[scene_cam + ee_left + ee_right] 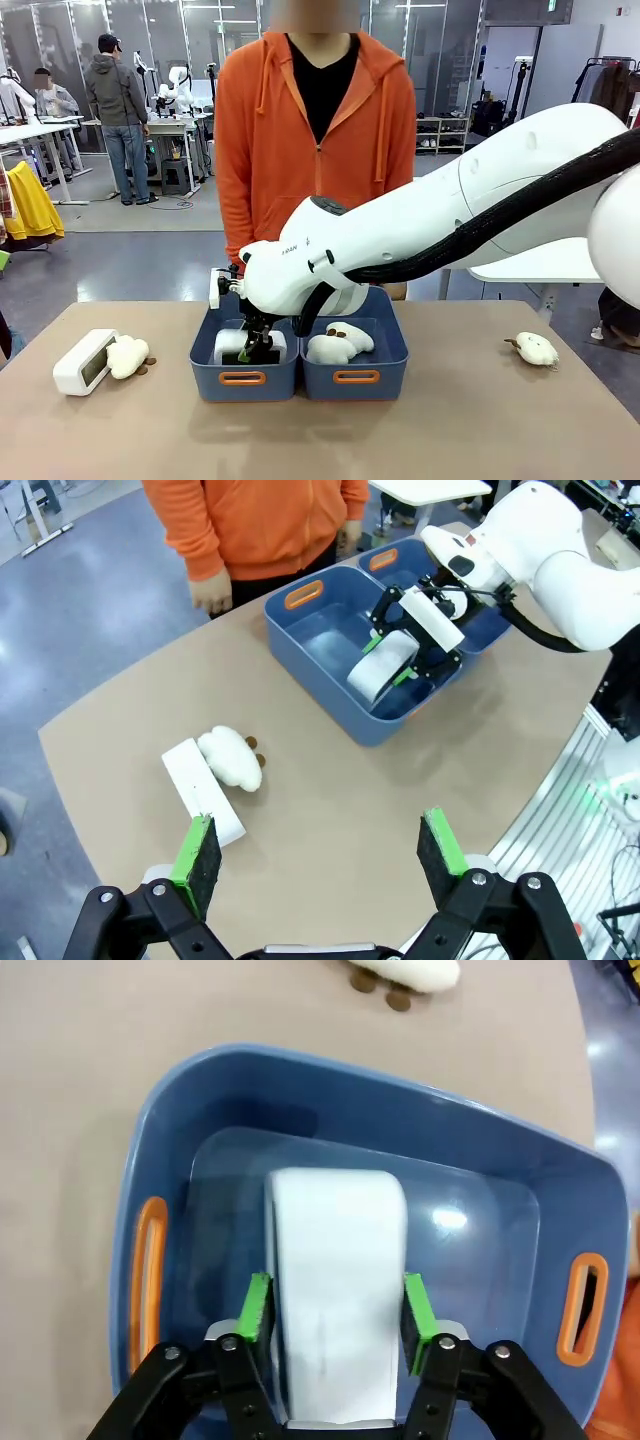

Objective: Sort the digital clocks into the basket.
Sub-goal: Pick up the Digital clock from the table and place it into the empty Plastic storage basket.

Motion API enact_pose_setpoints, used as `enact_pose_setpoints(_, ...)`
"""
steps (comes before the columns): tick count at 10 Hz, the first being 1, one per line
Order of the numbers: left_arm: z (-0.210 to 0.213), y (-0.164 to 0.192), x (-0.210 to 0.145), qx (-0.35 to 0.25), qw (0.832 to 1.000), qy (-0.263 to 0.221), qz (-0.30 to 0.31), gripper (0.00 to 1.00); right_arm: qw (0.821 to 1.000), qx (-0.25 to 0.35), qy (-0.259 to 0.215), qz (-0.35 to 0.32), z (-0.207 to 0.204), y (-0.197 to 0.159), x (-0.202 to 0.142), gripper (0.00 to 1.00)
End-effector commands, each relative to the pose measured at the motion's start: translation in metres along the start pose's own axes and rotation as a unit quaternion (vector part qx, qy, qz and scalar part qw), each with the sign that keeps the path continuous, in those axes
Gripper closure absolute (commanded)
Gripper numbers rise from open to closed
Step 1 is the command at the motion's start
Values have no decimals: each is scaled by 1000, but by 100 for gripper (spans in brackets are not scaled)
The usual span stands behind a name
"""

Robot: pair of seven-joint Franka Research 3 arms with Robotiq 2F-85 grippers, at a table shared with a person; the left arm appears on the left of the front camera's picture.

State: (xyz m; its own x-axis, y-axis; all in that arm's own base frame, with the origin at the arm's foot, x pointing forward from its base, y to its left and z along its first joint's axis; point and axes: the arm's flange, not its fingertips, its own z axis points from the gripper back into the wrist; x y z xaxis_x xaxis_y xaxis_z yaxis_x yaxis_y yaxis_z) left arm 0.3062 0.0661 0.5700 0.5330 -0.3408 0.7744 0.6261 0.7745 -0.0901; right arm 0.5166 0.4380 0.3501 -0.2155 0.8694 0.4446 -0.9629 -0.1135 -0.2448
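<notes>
Releases one digital clock [335,1230] with the right tool [335,1310], low inside the dark blue basket [150,1130]. Holds the left tool [320,855] released above the table [330,780], nearer to the second digital clock [205,792] at lower left of the frame, long axis from upper left to lower right, plush toy [232,758] touching it.

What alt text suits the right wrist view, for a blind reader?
The right gripper, black with green pads, releases a white rounded plastic digital clock inside a dark blue rectangular plastic basket. A cream plush toy lies on the tan table beyond.
</notes>
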Motion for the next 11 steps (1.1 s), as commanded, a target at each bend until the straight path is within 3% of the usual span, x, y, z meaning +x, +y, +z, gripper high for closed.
enact_pose_setpoints(1, 1, 1, 0, -3, 1000, 2, -6, 0, 1000, 4, 2, -4, 7, 2, 10, 12)
enact_pose_setpoints(3, 1, 1, 0, -3, 1000, 2, -6, 0, 1000, -2, -5, -10, 22, 7, 4, 0)
enact_pose_setpoints(4, 1, 1, 0, -3, 1000, 2, -6, 0, 1000, -8, 14, 7, 42, 22, -11, 3)
enact_pose_setpoints(5, 1, 1, 0, -3, 1000, 2, -6, 0, 1000, -2, -6, 4, 8, 1, 8, 3)
enact_pose_setpoints(11, 1, 1, 0, -3, 1000, 2, -6, 0, 1000, -2, -6, 4, 8, 1, 8, 3)
